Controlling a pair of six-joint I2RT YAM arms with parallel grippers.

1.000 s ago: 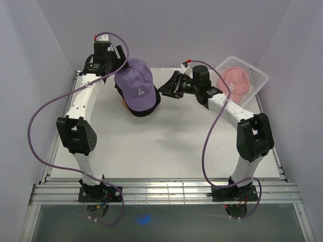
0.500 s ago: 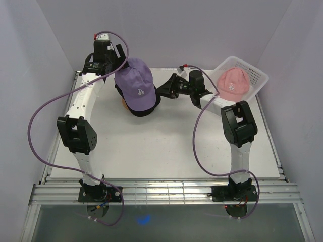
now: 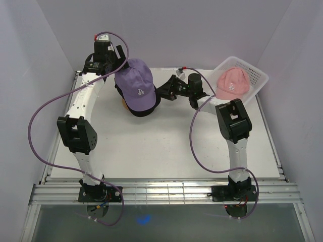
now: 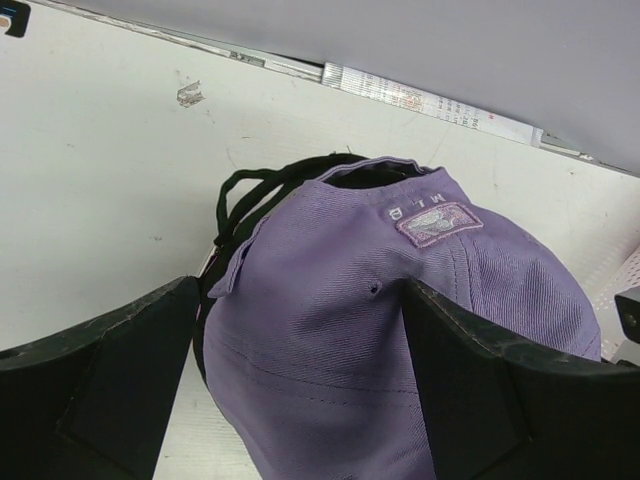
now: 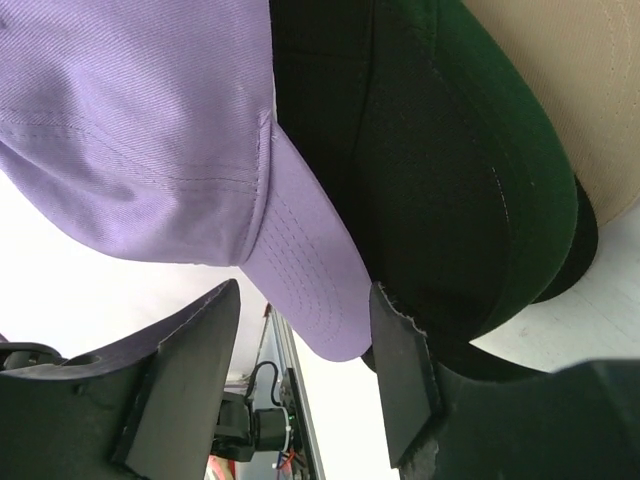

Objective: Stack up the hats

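Observation:
A lavender hat [image 3: 137, 85] tops a pile of black hats [image 3: 147, 110] on a tan hat [image 3: 123, 103]. In the left wrist view the lavender hat [image 4: 400, 330] fills the space between my left gripper's [image 4: 300, 290] wide-open fingers, which straddle the back of its crown; the right finger touches the fabric. My right gripper [image 3: 164, 91] is at the pile's right side. Its open fingers [image 5: 190, 380] flank the tip of the lavender brim [image 5: 300, 290], with a black hat [image 5: 400, 180] and a dark green hat [image 5: 500, 170] beneath. A pink hat [image 3: 231, 83] lies in the basket.
A white mesh basket [image 3: 257, 75] stands at the back right corner of the table. The tan hat shows under the other hats. Purple cables loop off both arms. Grey walls close in the back and sides.
My right arm has folded in and leftward, bringing its gripper up to the lavender brim. The left arm and the pile have not moved.

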